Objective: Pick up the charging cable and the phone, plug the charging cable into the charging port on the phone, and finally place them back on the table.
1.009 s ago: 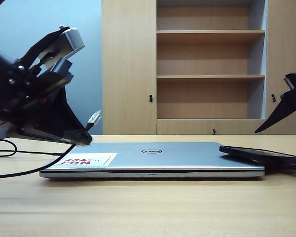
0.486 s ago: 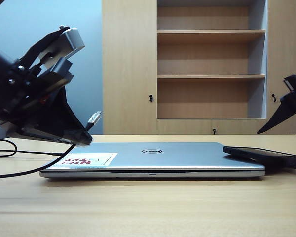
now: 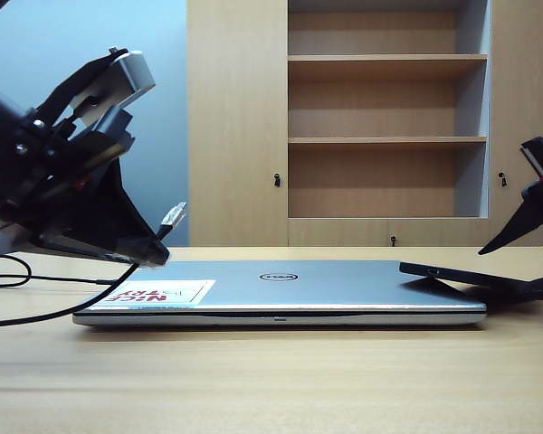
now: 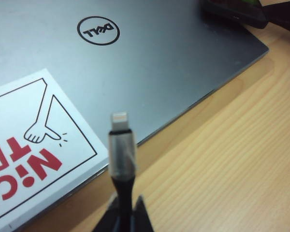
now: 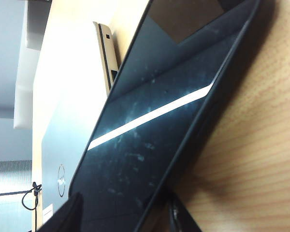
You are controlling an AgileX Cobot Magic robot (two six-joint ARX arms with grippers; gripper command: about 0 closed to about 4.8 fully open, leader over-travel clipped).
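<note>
My left gripper (image 3: 152, 253) hovers above the silver laptop's left corner, shut on the charging cable (image 4: 122, 145). The cable's silver plug (image 3: 173, 215) sticks out past the fingertips (image 4: 141, 212) toward the right, and its black cord trails onto the table (image 3: 271, 380). The black phone (image 3: 448, 273) leans with one end on the laptop's right corner, screen glossy (image 5: 150, 125). My right gripper (image 5: 125, 212) is at the phone low at the far right (image 3: 511, 271), one finger above it and the other down by its right end. The charging port cannot be made out.
A closed silver laptop (image 3: 281, 287) with a red-and-white sticker (image 3: 158, 292) lies across the middle of the table. A wooden cabinet with shelves (image 3: 380, 117) stands behind. Loops of black cord (image 3: 9, 271) lie at the left edge.
My right gripper's jaws have closed in on the phone, and the phone's end over the laptop has tipped up slightly. The left arm and cable have not moved.
</note>
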